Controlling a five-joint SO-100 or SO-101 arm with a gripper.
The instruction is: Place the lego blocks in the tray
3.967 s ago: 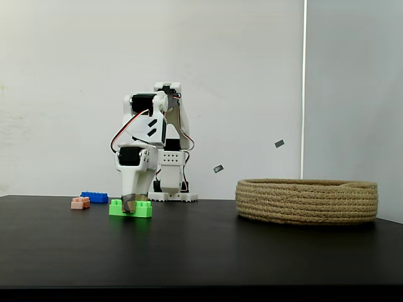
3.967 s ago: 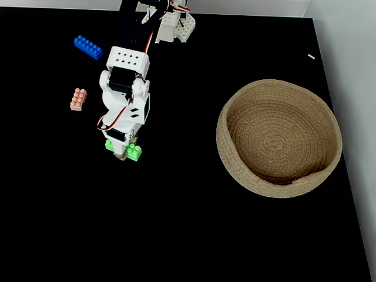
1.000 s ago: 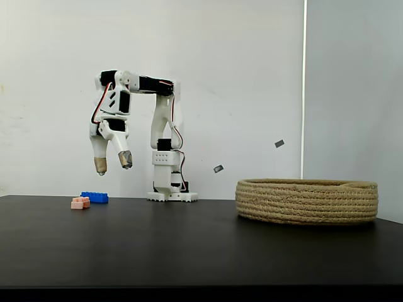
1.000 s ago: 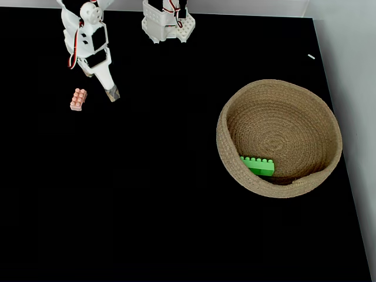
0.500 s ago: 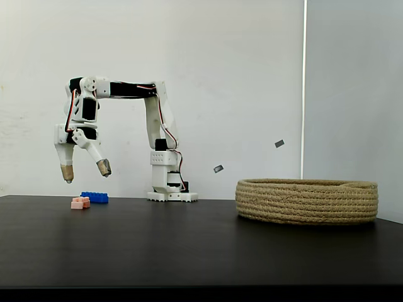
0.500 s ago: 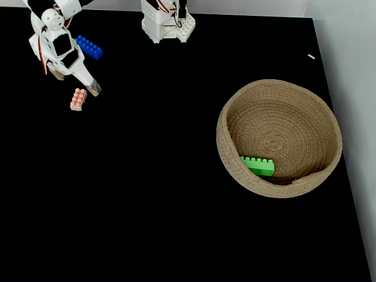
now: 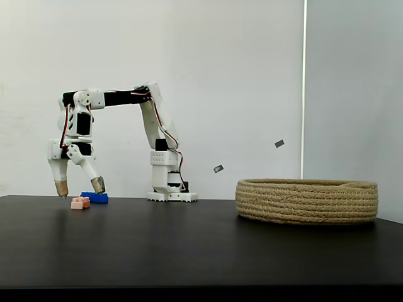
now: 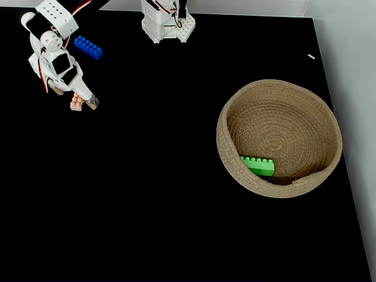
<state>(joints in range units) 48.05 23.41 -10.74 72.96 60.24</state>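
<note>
Gripper: your gripper [image 7: 79, 187] hangs low at the table's [image 8: 153, 194] far-left corner with its jaws spread wide, grasping nothing; in the top-down fixed view it sits at [image 8: 74, 98].
Pink brick: the tiny pink-orange brick [image 7: 80, 202] lies on the table right between your fingertips; from above, the wrist covers part of it [image 8: 76, 104].
Blue brick: the blue brick [image 8: 88, 47] lies just behind the gripper, nearer the table's far edge; in the side fixed view it shows beside the right fingertip [image 7: 96, 197].
Green brick: the green brick [image 8: 257, 165] rests inside the tray, against its near wall.
Tray: the rope tray [image 8: 235, 100] sits by the table's right edge, well apart from your gripper; see also [image 7: 306, 201].
</note>
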